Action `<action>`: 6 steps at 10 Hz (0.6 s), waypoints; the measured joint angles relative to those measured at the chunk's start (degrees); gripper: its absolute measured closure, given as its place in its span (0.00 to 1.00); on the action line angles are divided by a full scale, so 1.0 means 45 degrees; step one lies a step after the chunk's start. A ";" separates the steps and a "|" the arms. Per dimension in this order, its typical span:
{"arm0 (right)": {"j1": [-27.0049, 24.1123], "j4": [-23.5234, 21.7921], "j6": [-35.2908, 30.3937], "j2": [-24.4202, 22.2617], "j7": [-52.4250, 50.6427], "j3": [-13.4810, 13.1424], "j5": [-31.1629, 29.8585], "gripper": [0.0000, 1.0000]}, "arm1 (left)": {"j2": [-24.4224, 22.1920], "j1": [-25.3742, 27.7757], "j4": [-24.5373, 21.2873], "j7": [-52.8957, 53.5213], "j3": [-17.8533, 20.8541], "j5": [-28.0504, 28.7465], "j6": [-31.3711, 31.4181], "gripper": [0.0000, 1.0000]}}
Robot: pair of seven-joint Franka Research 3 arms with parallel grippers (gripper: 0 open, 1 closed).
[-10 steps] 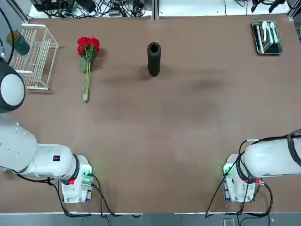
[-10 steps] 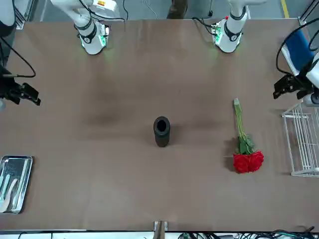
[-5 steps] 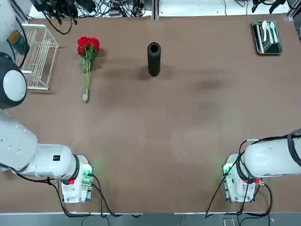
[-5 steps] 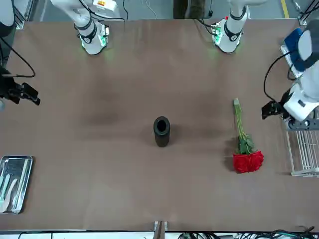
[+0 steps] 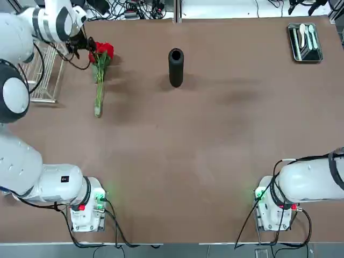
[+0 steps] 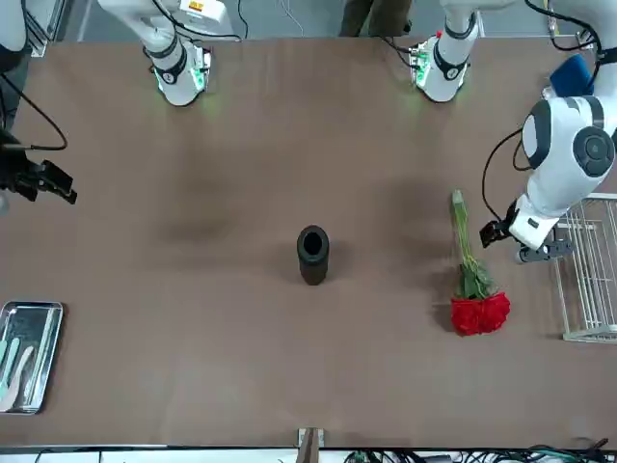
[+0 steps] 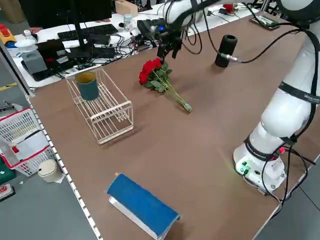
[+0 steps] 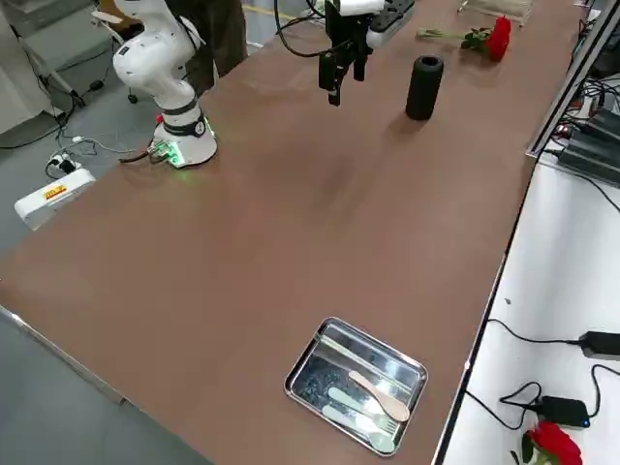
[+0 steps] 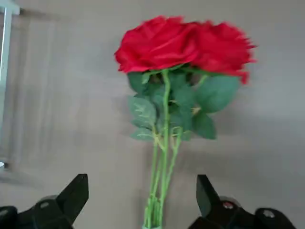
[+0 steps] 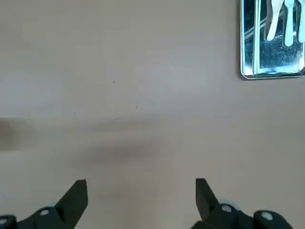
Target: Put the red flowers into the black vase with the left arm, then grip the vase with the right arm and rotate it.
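Left tool [image 9: 143, 200] hovers above the brown table [image 5: 215, 134].

Left claw [image 9: 142, 191] open, pointing down from its bent arm [image 6: 569, 154], right claw [image 10: 142, 193] open, parked aside

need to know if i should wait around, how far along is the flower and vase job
Nothing looks done: the red flowers lie on the table and the black vase stands empty. In hand: the left gripper is open above the flowers, holding nothing. Left: picking them up, putting them in, then the right gripper, open over bare table, gripping and rotating the vase.
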 joint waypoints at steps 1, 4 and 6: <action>-0.0013 -0.0001 0.0000 0.0000 0.0001 0.0001 0.0000 0.00 | 0.0228 0.0110 -0.0247 -0.0106 -0.0001 0.0001 0.0420 0.00; -0.0121 -0.0005 0.0000 0.0000 0.0001 0.0001 0.0000 0.00 | 0.1260 0.0062 -0.0424 -0.0537 -0.0065 0.0010 0.1162 0.00; -0.0126 -0.0006 0.0010 0.0000 0.0001 0.0004 0.0000 0.00 | 0.1832 -0.0009 -0.0571 -0.0903 -0.0085 0.0015 0.1448 0.00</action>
